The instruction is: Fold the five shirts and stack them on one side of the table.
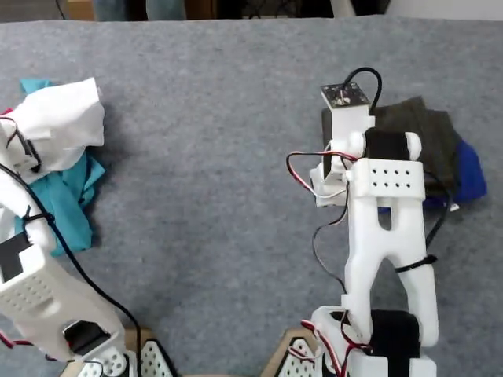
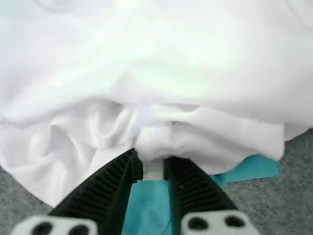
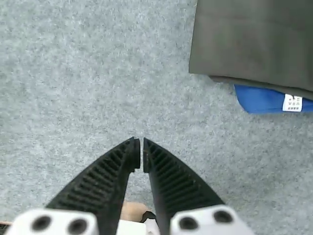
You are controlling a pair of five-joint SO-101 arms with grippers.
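The left gripper (image 2: 152, 165) pinches the white shirt (image 2: 161, 73), bunched over the teal shirt (image 2: 146, 203) at the left of the table (image 1: 236, 157) — lift it clear, then spread it flat. The right gripper (image 3: 141, 147), closed and empty, should take the opposite hem.

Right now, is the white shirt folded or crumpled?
Crumpled: the white shirt sits bunched on the teal shirt, a fold pinched in the left tool.
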